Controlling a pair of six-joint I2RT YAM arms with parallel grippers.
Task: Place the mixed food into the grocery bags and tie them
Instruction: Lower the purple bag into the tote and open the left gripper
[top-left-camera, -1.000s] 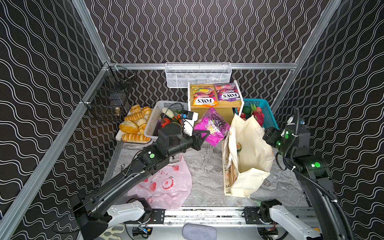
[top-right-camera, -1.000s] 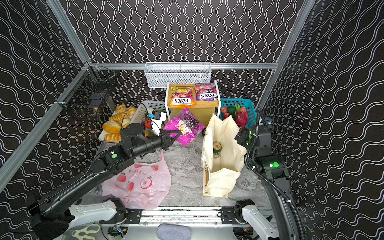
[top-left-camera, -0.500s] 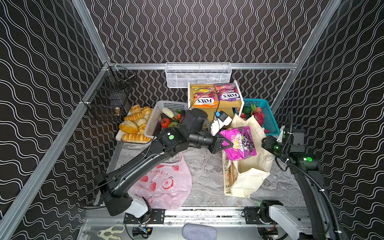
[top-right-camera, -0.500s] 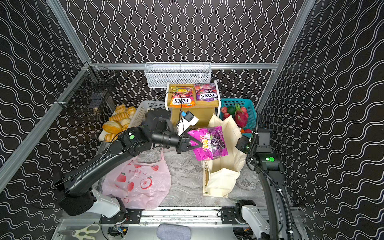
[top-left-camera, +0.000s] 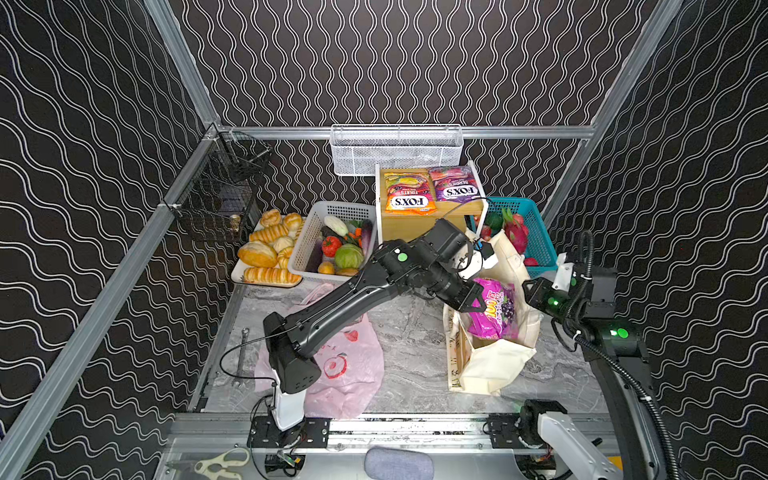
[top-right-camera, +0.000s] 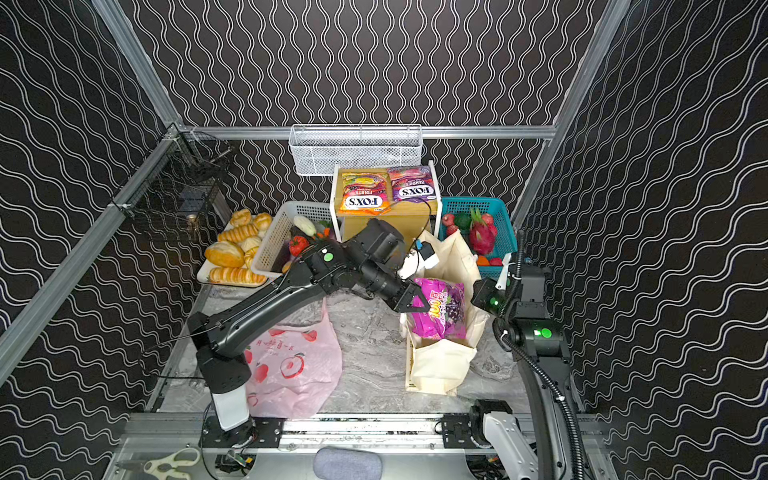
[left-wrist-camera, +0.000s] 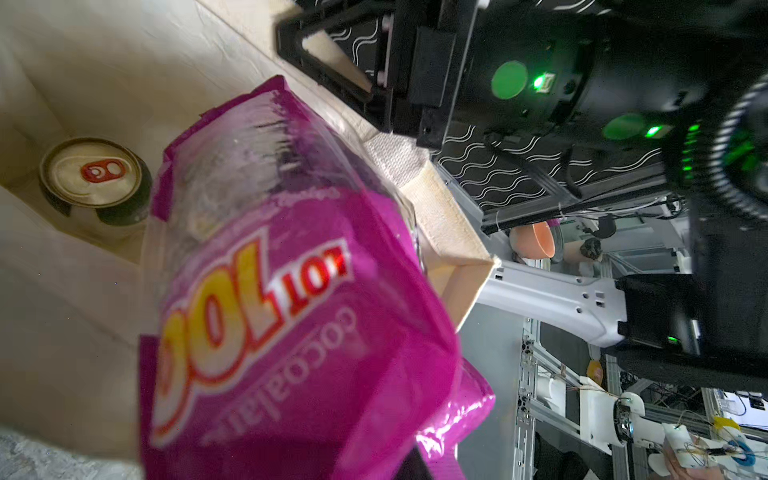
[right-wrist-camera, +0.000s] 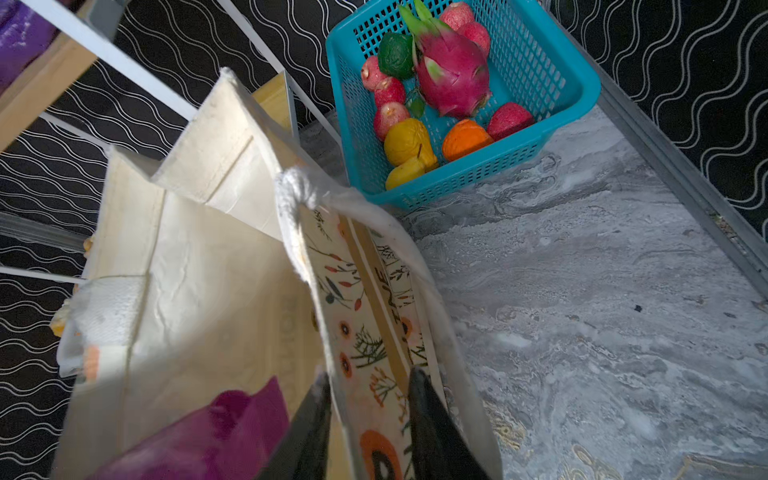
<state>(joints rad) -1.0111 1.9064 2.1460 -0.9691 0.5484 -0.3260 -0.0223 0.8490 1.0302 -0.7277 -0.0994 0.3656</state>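
Both top views look down from high in front; both wrist views sit close over the tote (right-wrist-camera: 199, 291).

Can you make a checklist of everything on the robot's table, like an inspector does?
Surface: grey marbled tabletop.
Job's things: purple snack packet at the open canvas tote mouth, can inside; pink plastic bag lying flat; vegetables in white basket.
Clutter: wrench beside the pink bag; scissors on front frame.
Grippers: left gripper shut on the packet; right gripper astride the tote's side wall, grip unclear.
Cables: thin black cable looping beside the wrench.
Surroundings: black wavy walls; white mesh basket on back rail.
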